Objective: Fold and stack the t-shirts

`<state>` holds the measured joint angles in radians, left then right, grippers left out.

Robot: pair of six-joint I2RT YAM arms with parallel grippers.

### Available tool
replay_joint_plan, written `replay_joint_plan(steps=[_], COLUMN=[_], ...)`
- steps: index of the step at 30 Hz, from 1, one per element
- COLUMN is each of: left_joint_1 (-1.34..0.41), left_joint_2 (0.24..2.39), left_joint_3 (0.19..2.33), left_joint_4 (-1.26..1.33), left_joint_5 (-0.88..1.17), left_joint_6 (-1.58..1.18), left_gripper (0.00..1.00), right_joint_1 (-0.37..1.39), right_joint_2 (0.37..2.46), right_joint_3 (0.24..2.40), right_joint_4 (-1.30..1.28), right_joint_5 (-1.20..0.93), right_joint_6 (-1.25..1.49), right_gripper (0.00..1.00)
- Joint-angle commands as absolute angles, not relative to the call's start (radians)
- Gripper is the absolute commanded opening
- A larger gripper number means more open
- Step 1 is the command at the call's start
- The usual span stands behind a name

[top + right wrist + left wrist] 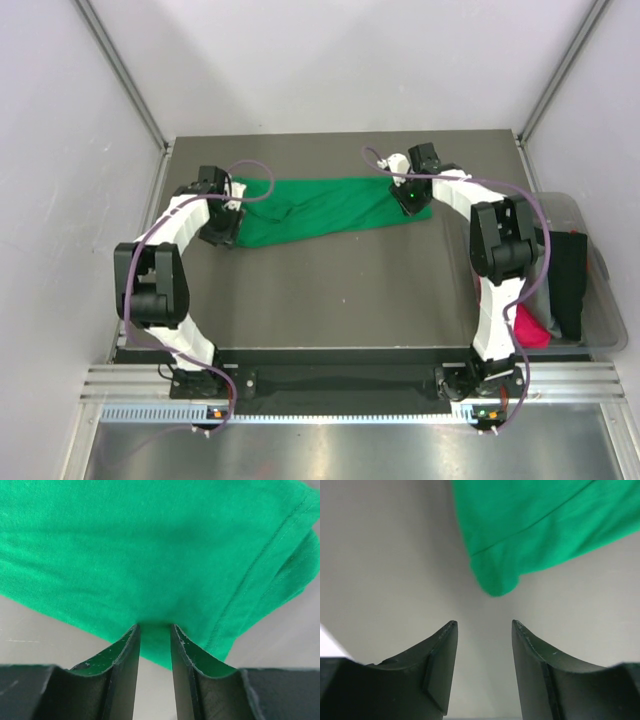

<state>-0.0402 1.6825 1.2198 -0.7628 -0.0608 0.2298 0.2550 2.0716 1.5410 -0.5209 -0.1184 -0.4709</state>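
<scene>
**Desk:** What's the layout on your end?

**Me:** From above, I see the dark tabletop with one green t-shirt drawn into a long band across its far half. I have an arm at each end of it. My guess is that's so both ends can be lifted together and the band folded evenly.

**Desk:** And the other shirts?

**Me:** They're off the right edge in a clear bin. There's a black shirt and a magenta-pink shirt bunched below it. I'd say they're kept there so the working area is free. I can't tell whether they're folded.

**Desk:** Claws?

**Me:** The left claw is spread, with nothing between its jaws. The shirt's rounded corner lies just ahead, apart from the tips. It looks lined up to take that corner but hasn't reached it.

**Desk:** Right side?

**Me:** The right claw has its jaws drawn narrow, with the shirt's edge between the tips, near a stitched hem. I can't tell whether they're actually biting the cloth or only straddling it.
</scene>
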Motion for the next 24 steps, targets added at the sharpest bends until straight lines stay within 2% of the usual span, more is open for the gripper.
replay_joint_plan(steps=[1,9,22,24], left_joint_1=[-0.025,-0.012,-0.008,-0.006], left_joint_2=[1.718,1.778,1.825,1.825], left_joint_3=[1.276,1.273,1.275,1.270], left_joint_4=[-0.768,-0.739,-0.666,-0.655], left_joint_5=[0.080,0.124,0.078,0.063], left_joint_6=[0.204,0.179,0.166,0.163], left_gripper=[0.52,0.49,0.39,0.34], right_joint_1=[0.271,0.270,0.273,0.273], right_joint_2=[2.068,2.095,2.115,2.121], right_joint_3=[1.595,1.623,1.623,1.624], right_joint_4=[-0.509,-0.512,-0.495,-0.494], right_joint_5=[-0.104,-0.087,-0.049,-0.045], right_joint_6=[-0.483,-0.492,-0.512,-0.515], right_gripper=[0.31,0.31,0.30,0.30])
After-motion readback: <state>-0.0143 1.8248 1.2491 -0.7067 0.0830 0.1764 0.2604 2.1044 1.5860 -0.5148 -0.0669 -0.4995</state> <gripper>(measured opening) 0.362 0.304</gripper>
